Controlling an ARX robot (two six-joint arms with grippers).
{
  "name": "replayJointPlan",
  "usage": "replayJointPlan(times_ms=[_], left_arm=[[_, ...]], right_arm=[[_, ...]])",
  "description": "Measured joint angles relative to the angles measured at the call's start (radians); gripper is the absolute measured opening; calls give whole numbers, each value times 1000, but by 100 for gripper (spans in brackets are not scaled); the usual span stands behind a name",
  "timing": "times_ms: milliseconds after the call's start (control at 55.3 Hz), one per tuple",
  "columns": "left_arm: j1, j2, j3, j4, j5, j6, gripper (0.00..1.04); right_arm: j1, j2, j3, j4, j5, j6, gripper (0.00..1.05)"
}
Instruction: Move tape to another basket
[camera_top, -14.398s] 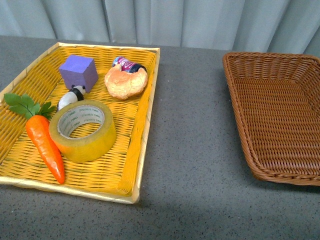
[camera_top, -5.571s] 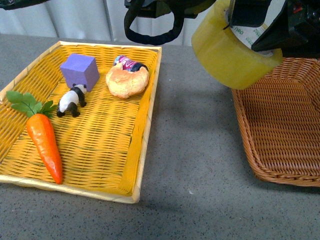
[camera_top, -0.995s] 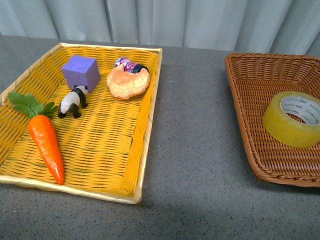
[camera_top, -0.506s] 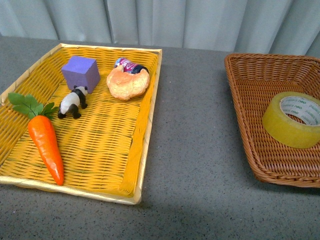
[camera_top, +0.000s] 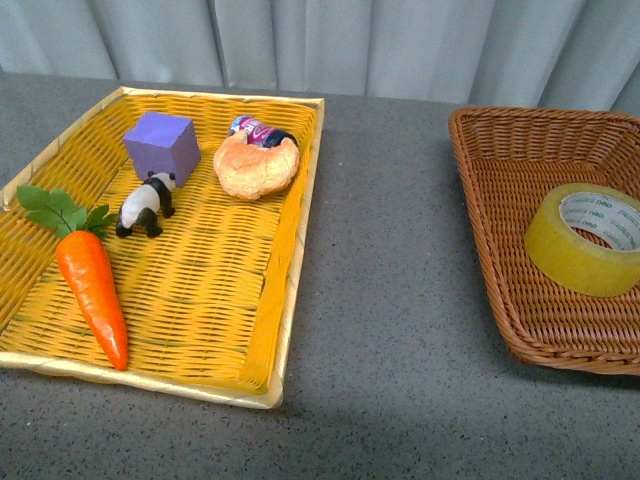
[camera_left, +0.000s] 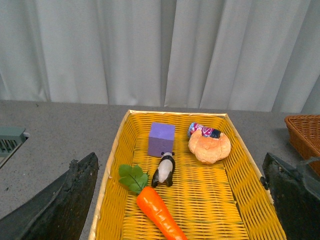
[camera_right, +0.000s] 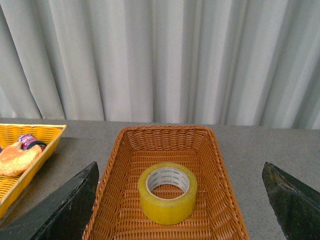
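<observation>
While lying flat, tape (camera_top: 586, 238) in basket (camera_top: 510, 300), core upward

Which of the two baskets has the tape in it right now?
The dark brown wicker basket on the right holds the tape. The yellow tray holds only the toys.

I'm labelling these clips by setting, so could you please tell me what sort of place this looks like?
Probably a staged lab or test bench, not a home: a plain grey table backed by a pale curtain, with a yellow tray of toy props, such as a plastic carrot, and a brown basket holding tape.
</observation>
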Motion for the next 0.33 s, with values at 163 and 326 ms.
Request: replayJointPlan(times_ms=[163,326], left_arm=[[0,0,0,0,0,0,98],[0,0,0,0,0,0,98]], right_arm=[[0,0,0,0,0,0,96],[0,0,0,0,0,0,96]])
